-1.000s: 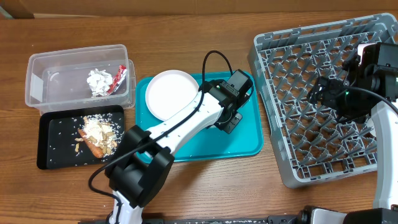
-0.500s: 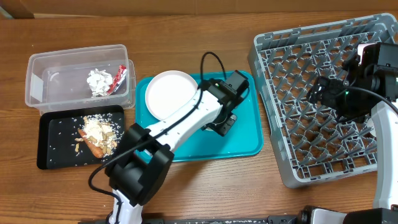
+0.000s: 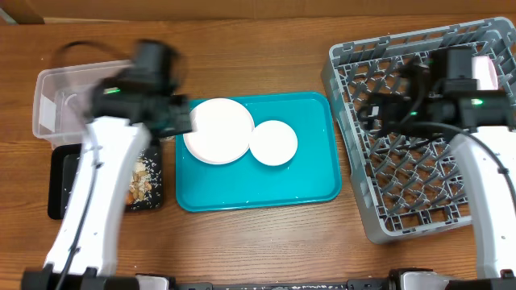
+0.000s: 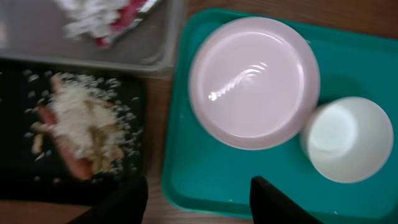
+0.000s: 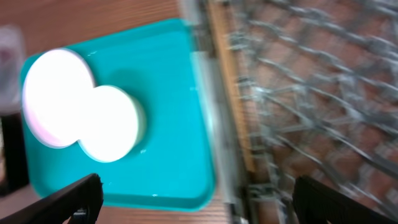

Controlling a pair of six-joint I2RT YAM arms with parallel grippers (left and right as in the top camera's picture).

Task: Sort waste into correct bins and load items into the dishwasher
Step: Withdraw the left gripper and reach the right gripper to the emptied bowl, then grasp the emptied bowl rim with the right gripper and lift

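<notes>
on the teal tray [image 3: 314,181], 2 dishes waited for the rack [image 3: 403,201]

at the middle of the worktop [image 3: 266,242] the pale plate [image 4: 254,81] lay flat, face up, touching the white bowl [image 4: 347,138] on its right. both were round, so neither had a long axis; the bowl's mouth seemed to point up. the left gripper [image 4: 199,186] hung over the tray's left edge, jaws half open and empty. the right gripper [image 5: 198,183] hovered over the rack's left wall, jaws wide, holding nothing. judged best: take the bowl by its rim, lift it clear of the plate, then seat it tilted in the rack.
</notes>
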